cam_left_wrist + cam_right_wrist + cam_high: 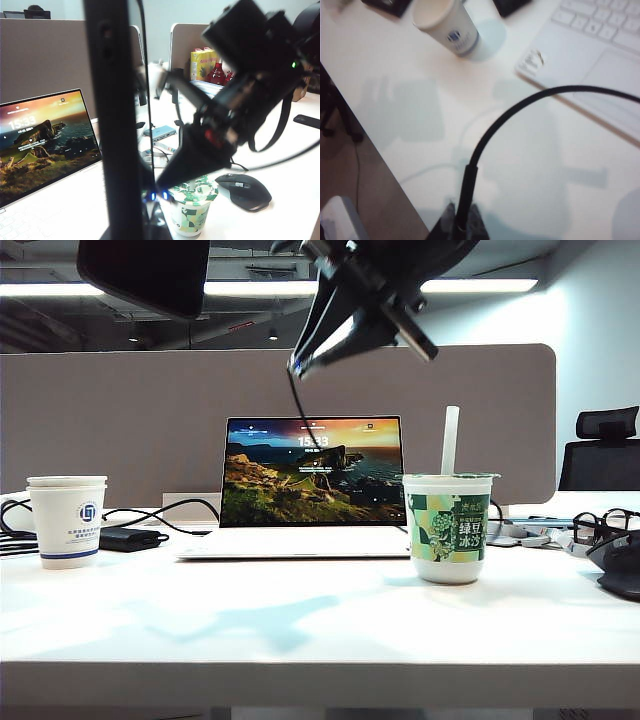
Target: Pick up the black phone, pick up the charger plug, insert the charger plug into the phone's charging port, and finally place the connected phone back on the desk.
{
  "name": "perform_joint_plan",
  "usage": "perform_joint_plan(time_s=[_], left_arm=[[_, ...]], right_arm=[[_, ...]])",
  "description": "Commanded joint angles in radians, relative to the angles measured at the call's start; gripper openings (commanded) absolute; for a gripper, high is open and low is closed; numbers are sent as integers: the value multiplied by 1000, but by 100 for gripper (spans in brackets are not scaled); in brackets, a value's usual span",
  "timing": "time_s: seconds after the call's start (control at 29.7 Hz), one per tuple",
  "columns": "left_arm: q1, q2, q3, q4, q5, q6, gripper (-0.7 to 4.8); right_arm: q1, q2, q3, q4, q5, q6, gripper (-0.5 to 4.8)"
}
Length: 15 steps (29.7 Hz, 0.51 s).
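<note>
The black phone [145, 275] hangs high above the desk [300, 640] at the upper left. In the left wrist view it stands edge-on as a tall dark bar [115, 125], with my left gripper [131, 232] shut on its lower end. My right gripper [300, 365] points down at upper centre, shut on the charger plug; its thin black cable [297, 405] hangs below. The right wrist view shows the plug's dark collar [466, 192] pinched between the jaws of the right gripper [460, 227]; the metal tip is hidden. That gripper's tip [160, 184] sits lower than the phone and to its right, clear of it.
An open white laptop [310, 475] stands mid-desk before a grey partition [120, 410]. A paper cup [67, 520] and black adapter brick [128, 538] are on the left. A green drink cup [447, 530], glasses [600, 525] and a mouse [245, 190] are on the right.
</note>
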Motion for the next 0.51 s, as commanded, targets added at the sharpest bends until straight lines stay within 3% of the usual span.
perform_joint_plan(time_s=[0.03, 0.51], left_arm=[[0, -6, 10, 43, 5, 0, -6], [0, -6, 10, 43, 7, 0, -6]], right_arm=[[-23, -37, 4, 67, -24, -2, -6], [-78, -139, 3, 272, -61, -2, 4]])
